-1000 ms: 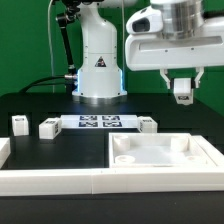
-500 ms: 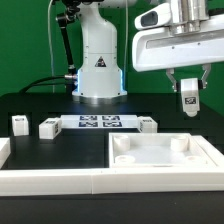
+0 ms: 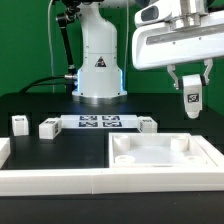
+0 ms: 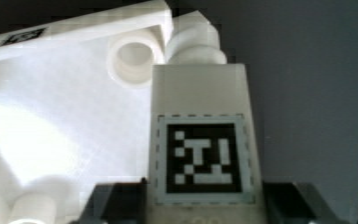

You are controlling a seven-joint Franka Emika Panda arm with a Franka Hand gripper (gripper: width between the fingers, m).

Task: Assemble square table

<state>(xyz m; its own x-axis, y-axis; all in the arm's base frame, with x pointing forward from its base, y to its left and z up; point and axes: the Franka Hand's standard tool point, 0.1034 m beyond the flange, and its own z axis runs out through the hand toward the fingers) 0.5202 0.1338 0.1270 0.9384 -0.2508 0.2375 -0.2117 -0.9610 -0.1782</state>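
The jaws are closed on a white leg (image 3: 190, 99), pinching it by its upper end, so we see it hanging upright in the air at the exterior view's right. Its tagged face is turned toward that camera, and its lower end is apart from everything beneath it. In the wrist view the same leg (image 4: 202, 110) runs straight out from between the two dark fingers (image 4: 119, 203), and its black-and-white tag (image 4: 202, 150) sits close to them.

Below the leg lies the tabletop (image 3: 160, 151), a white square slab resting flat on the dark bench (image 3: 60, 150) with its raised rim upward. We find it toward the exterior view's right, just beside the long low border wall (image 3: 55, 181) that runs across the front. The wrist view shows the tabletop (image 4: 51, 100) under the leg's free end, with a round corner hole (image 4: 137, 52) near that end. We cannot tell whether the leg is lined up with the hole.

Three more parts lie on the bench, well apart from the jaws. The outer leg (image 3: 18, 124) is at the exterior view's left, the middle leg (image 3: 47, 128) is just beside it, and the third leg (image 3: 148, 124) is at the right end of the marker board (image 3: 100, 122). The marker board lies flat in front of the arm's white base (image 3: 98, 65).
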